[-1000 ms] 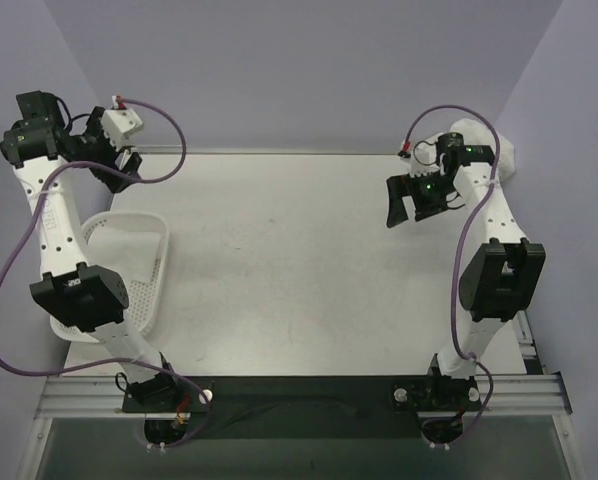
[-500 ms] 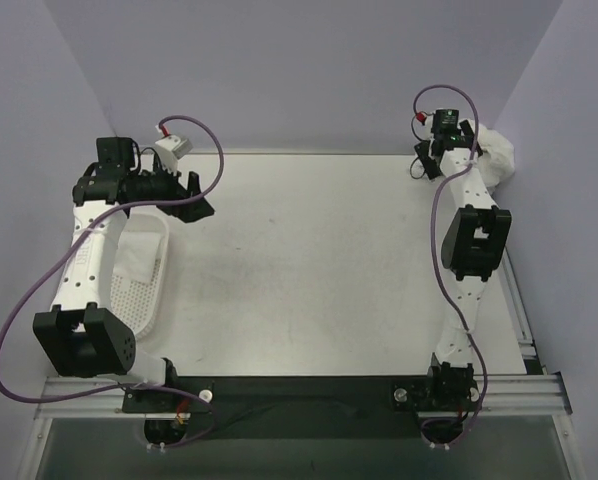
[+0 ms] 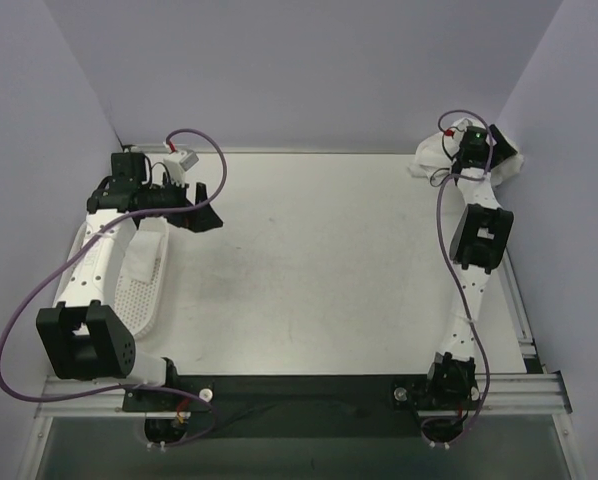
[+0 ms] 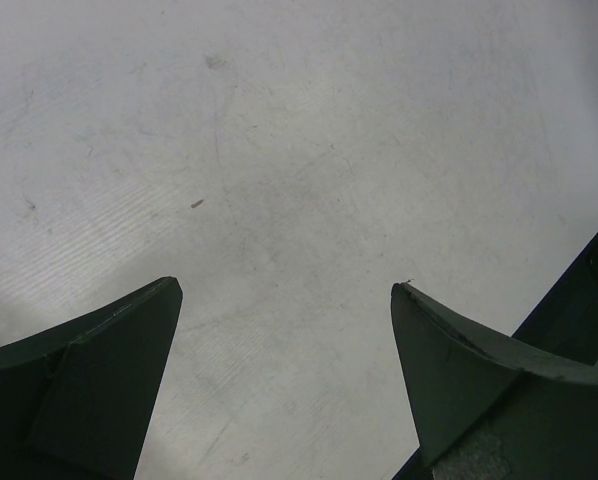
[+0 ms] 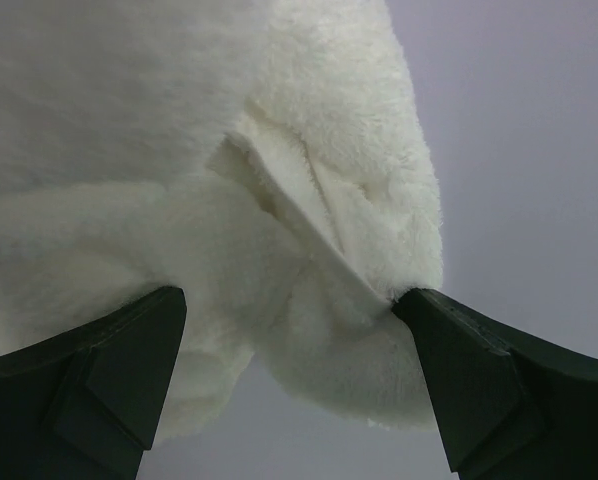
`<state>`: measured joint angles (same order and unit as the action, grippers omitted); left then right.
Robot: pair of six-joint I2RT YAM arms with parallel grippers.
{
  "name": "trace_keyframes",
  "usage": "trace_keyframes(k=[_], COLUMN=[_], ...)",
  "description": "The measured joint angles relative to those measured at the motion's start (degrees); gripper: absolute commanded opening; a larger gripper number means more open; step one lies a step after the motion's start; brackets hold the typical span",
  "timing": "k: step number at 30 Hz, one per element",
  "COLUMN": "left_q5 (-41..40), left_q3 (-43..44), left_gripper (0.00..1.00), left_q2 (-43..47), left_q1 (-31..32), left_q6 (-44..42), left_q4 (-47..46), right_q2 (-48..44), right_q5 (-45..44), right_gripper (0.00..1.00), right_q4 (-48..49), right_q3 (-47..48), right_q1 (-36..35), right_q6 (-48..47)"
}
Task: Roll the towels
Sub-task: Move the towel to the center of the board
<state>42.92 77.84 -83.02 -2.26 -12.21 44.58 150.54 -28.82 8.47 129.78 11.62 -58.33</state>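
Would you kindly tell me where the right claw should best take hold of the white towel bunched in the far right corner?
I'd pinch the raised fold down the middle of the white towel, where the cloth bunches thick. Come straight in from the table side: walls back the corner, and the right claw stands open with a finger on either side.

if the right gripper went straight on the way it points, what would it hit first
The white towel, bunched just ahead of the open right gripper and filling its wrist view; the exact gap is hard to judge.
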Motion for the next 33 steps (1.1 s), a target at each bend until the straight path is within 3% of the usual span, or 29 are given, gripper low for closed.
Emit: trace_keyframes(k=[4,5,7,8,9,13,19,23,28,31,33], left_q5=[0.0,0.0,0.0,-0.1,-0.3,-2.6,-5.3,-7.1,-9.9,-10.8,-10.8], left_q3=[-2.0,-2.3,-2.4,-2.4,-2.4,-2.1,-0.8,0.5,1.2,1.2,1.2], left_gripper=[0.97,0.97,0.97,0.97,0.97,0.97,0.97,0.97,0.97,0.97,0.97], left_q2=[0.3,0.4,0.5,0.5,0.7,0.9,0.7,0.4,0.4,0.4,0.4], left_q1=[0.3,0.3,0.4,0.4,0.5,0.8,1.1,1.1,1.1,0.7,0.2], left_q6=[0.9,1.0,1.2,1.3,1.4,2.6,5.5,6.8,7.4,7.0,6.8], left_q4=[-0.6,-0.6,-0.7,-0.7,-0.8,-1.1,-1.1,-1.0,-0.6,-0.6,-0.6], right_q2=[0.4,0.4,0.4,0.4,0.4,-2.1,-16.8,-29.8,-43.1,-51.0,-55.1], right_q5=[0.1,0.1,-0.1,-0.2,-0.1,0.7,8.2,15.9,28.5,37.4,42.1], right_gripper=[0.83,0.59,0.36,0.02,0.0,0.0,0.0,0.0,0.0,0.0,0.44], right_q4=[2.4,2.7,2.9,2.6,1.9,-2.1,-16.7,-27.7,-40.7,-46.2,-49.5], right_q3=[0.0,0.0,0.0,0.0,0.0,-4.2,-18.4,-20.3,-21.0,-29.4,-36.9], right_q1=[1.7,1.7,1.8,1.8,1.6,0.6,-3.8,-13.7,-31.7,-43.0,-48.7], right_q6=[-2.3,-2.6,-3.4,-3.4,-3.2,0.2,8.9,14.6,20.1,23.1,25.1])
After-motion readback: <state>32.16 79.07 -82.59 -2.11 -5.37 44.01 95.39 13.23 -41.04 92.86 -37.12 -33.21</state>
